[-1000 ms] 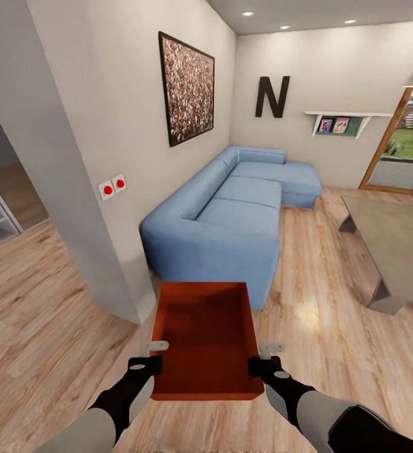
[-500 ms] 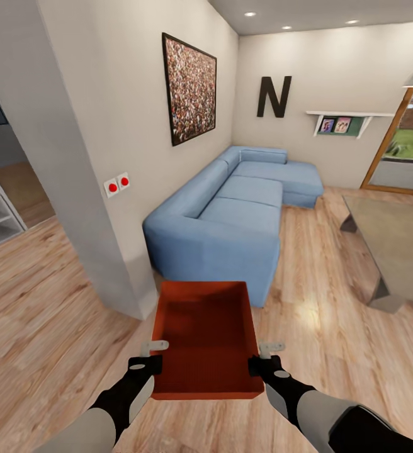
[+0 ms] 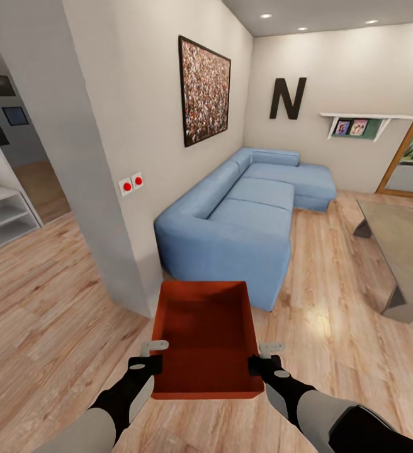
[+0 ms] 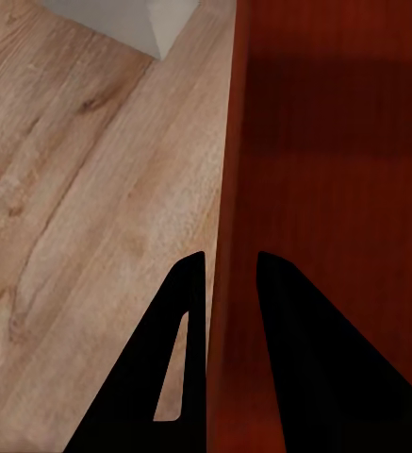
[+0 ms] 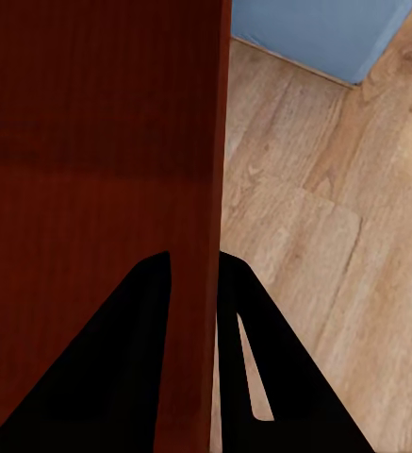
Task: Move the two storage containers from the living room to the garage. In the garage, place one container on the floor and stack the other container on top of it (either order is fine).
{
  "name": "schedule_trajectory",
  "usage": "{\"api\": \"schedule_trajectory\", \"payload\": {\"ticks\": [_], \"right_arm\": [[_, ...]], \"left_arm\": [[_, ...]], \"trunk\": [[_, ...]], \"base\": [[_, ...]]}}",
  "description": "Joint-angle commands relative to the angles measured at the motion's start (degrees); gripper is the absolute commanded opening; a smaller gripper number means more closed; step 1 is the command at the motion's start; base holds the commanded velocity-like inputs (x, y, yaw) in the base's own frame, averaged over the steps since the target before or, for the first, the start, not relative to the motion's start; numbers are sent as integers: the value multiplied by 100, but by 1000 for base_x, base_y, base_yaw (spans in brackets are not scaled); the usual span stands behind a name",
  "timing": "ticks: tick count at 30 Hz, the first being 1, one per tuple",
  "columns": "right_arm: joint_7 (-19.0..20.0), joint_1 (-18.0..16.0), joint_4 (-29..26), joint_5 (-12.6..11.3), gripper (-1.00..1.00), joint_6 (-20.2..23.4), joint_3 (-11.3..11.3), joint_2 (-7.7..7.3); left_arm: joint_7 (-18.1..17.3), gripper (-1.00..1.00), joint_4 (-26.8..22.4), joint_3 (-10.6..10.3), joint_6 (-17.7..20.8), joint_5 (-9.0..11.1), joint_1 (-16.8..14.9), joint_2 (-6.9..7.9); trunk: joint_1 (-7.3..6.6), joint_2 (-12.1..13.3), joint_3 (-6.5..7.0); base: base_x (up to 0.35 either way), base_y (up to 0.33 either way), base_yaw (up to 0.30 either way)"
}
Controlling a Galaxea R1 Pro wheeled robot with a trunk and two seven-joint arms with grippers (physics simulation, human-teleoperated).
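**Storage container carried by both tools above the living room floor**

The storage container (image 3: 205, 340) is an open-topped, orange-red rectangular bin. It is held level between the two arms, with its long axis pointing away from the robot, above the light wood-plank floor (image 3: 49, 314).

The left tool (image 3: 148, 356) is clamped on the container's left side wall. In the left wrist view, the left tool (image 4: 226, 283) shows one dark finger (image 4: 182, 311) on the outer face of the wall and the other on the inner face, with the thin wall between them. The storage container (image 4: 337, 142) interior appears as a dark red surface just beyond the inner finger.

The right tool (image 3: 262, 356) is clamped on the opposite side wall in the same manner. In the right wrist view, the right tool (image 5: 194, 283) straddles the wall edge, one finger (image 5: 238, 311) outside and one inside the storage container (image 5: 92, 142).

Ahead of both tools, beyond the container's far end, stands a blue sectional sofa (image 3: 244, 220). Ahead and to the left of the left tool is a pale wall corner (image 3: 106, 189) carrying a plate with two red buttons (image 3: 131, 184). Ahead and to the right of the right tool stands a low grey coffee table (image 3: 398, 245). A framed picture (image 3: 204, 91) and a black letter N (image 3: 288, 98) hang on the walls behind the sofa.
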Motion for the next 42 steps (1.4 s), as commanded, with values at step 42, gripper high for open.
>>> {"api": "schedule_trajectory", "payload": {"ticks": [42], "right_arm": [[-14, -2, 93, -51, -100, -20, -61, 0]], "left_arm": [[96, -100, -25, 222, -255, -114, -7, 5]], "trunk": [[3, -11, 357]], "base": [[0, 0, 0]]}}
